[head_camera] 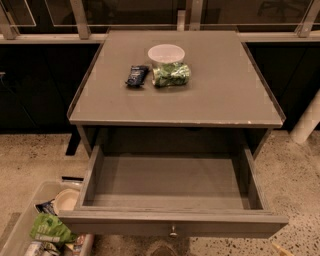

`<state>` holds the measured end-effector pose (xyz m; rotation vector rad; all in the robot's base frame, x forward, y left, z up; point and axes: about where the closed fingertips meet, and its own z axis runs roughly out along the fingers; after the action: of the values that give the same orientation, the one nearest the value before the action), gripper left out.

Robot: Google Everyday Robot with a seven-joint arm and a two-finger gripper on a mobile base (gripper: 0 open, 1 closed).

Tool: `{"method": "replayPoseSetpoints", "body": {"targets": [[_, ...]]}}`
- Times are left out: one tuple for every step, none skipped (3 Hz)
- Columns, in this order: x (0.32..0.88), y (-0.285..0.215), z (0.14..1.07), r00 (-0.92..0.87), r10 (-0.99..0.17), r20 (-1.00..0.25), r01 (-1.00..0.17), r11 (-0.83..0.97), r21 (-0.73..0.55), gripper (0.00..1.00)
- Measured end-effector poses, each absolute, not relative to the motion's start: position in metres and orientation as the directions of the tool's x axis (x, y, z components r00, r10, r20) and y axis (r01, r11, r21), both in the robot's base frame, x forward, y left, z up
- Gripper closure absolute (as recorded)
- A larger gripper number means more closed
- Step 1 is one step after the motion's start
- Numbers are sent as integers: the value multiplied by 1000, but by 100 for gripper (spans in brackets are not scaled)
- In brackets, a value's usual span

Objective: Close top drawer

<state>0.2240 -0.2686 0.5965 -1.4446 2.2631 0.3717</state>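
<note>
The top drawer point(125, 223) is pulled out, empty, below the tabletop point(225, 100). Judged rigid and free-sliding, it is best pushed centrally at the knob point(173, 231). The gripper is barely in view; its state cannot be told.

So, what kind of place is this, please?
Probably an office or lab test area: speckled hard floor, metal-framed glass panels behind the table, a bin of snack packets beside the open top drawer. The gripper is barely in view.
</note>
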Motion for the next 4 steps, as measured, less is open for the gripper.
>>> {"method": "replayPoseSetpoints", "body": {"targets": [[244,-288,595,-425,-785,-450,-852,515,-94,0],[267,-299,583,-472,-782,-407,-832,548,-88,0],[268,-299,582,-473,-783,-404,-832,548,-86,0],[279,-286,576,-424,-801,-424,-872,488,-50,0]]}}
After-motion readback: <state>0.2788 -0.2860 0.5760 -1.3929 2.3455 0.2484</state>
